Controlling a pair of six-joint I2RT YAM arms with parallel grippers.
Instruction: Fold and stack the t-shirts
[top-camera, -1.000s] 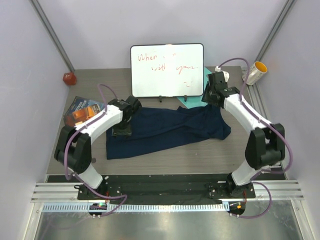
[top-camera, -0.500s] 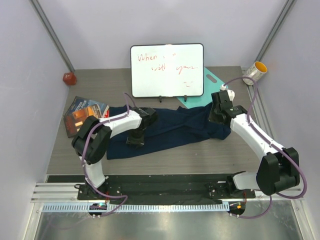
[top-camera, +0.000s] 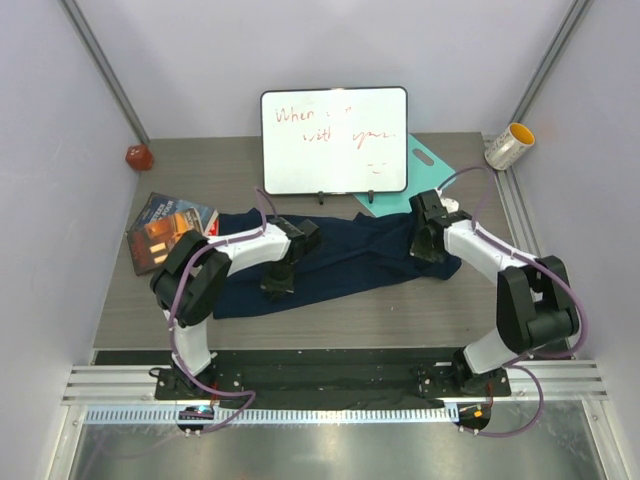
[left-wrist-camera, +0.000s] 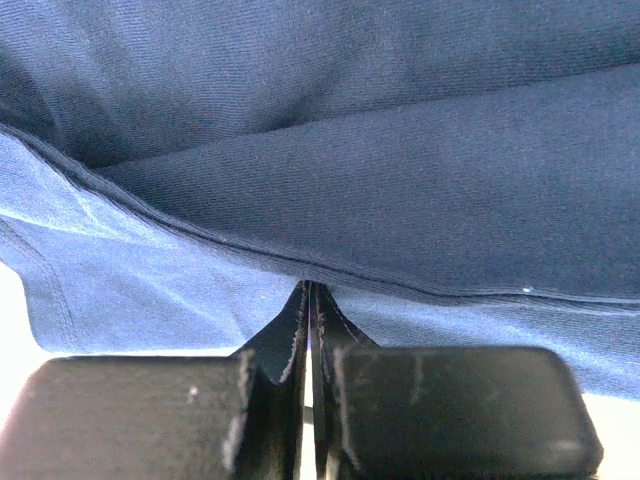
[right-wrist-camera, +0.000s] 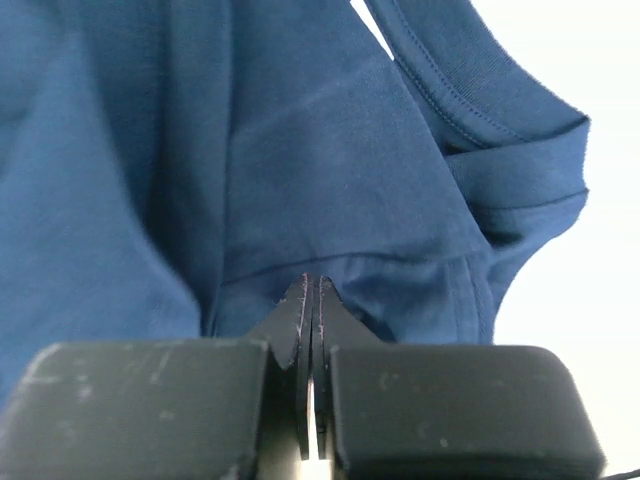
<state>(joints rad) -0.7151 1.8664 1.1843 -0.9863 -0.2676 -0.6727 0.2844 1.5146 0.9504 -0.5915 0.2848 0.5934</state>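
Table: the grey wood-grain tabletop (top-camera: 350, 315) lay as a strip between the arm bases and the cloth.
Left gripper: the black two-finger left gripper (left-wrist-camera: 308, 292) sat on the near-left part of the garment. Its jaws were pressed together, with the tips meeting a stitched hem. A thin fold looked to be nipped between them, though that is a judgement.
T-shirt: the soft dark navy-blue fabric t-shirt (top-camera: 350, 255) lay rumpled and unfolded at the middle of the table. Whether more than one garment was in the heap could not be told.
Long axis: it ran left to right across the table, with the right end a little farther than the left.
Right gripper: the black two-finger right gripper (right-wrist-camera: 311, 284) sat at the right end, just beside a sleeve opening. Its jaws were likewise pressed together on the cloth.
Relation: the cloth spanned the gap between the two grippers. Most of it lay right of the left gripper and left of the right one. The left arm was nearer the near hem.
Step judged: both ends looked gripped, ready for a lift or a spread.
Teal board: the flat rigid teal board (top-camera: 425, 156) lay just beyond the far-right edge of the cloth.
Whiteboard: a white board with red handwriting (top-camera: 334, 140) stood upright at the far side.
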